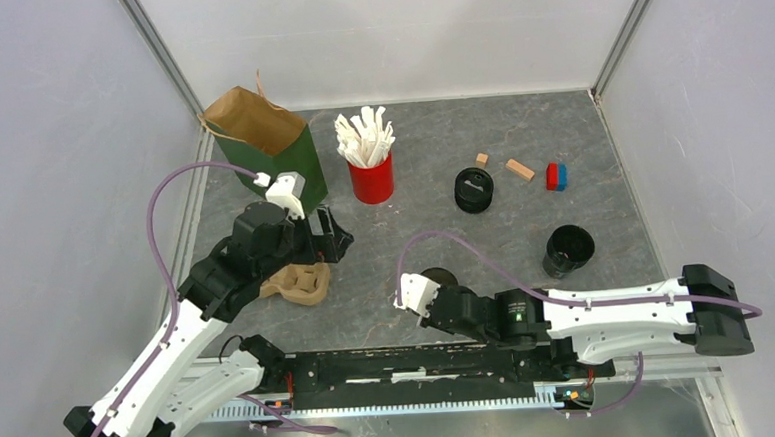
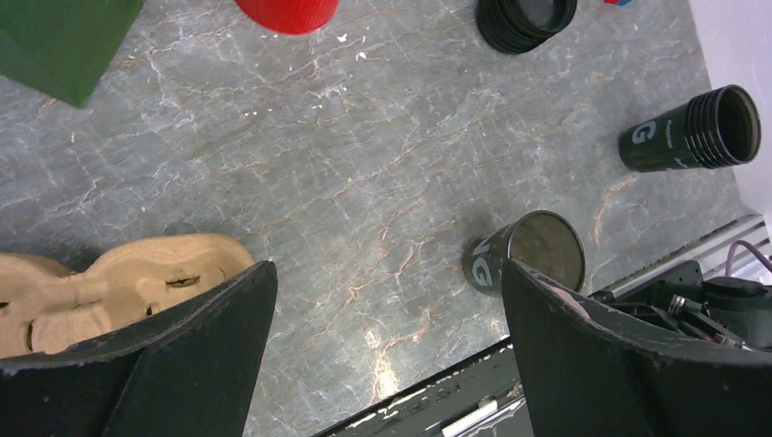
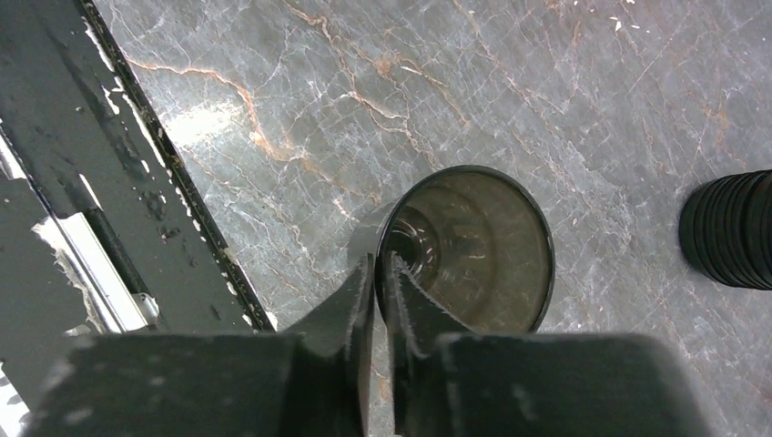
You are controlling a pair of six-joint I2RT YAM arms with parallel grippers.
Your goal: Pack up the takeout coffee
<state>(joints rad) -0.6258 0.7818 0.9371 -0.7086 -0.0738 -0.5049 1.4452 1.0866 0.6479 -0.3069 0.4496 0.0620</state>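
Note:
The takeout coffee cup [image 1: 439, 276] is a short black paper cup with white lettering, standing upright and lidless near the table's front edge. In the right wrist view I look down into the cup [image 3: 473, 246]. My right gripper [image 3: 381, 264] is shut on its near rim, one finger inside and one outside the wall; from above, the gripper [image 1: 429, 284] sits right beside the cup. My left gripper [image 1: 334, 236] hangs open and empty over the table left of centre. In its own view the gripper [image 2: 390, 269] has the cup [image 2: 528, 259] just past its right finger.
A brown pulp cup carrier [image 1: 302, 281] lies under the left arm. A green paper bag [image 1: 269, 145] stands open at the back left beside a red cup of white sticks [image 1: 371, 174]. Further right are stacked black lids [image 1: 474, 189], stacked black cups [image 1: 568, 249] and small blocks [image 1: 557, 176].

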